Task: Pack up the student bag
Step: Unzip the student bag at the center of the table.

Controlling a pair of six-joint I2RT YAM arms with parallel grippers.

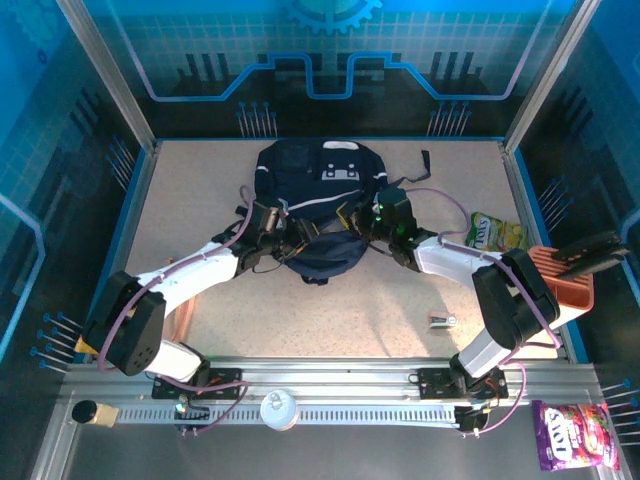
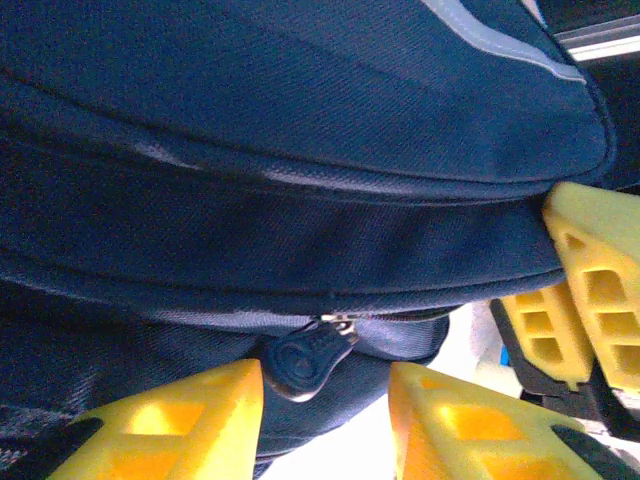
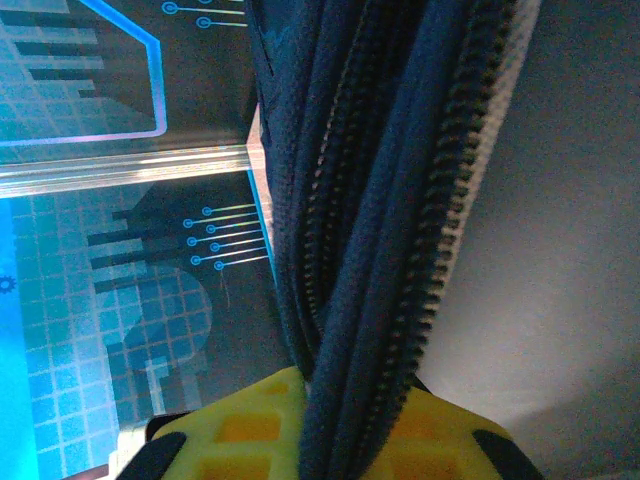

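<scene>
Student bag of matt woven cloth with rubbery zip pull

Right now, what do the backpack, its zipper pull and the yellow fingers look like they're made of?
The student bag: matte navy woven cloth, probably synthetic; fine weave shows. Its zipper pull: dark moulded rubber or plastic, faint sheen. The fingers of the left hand: hard yellow plastic, with recessed pockets.
</scene>
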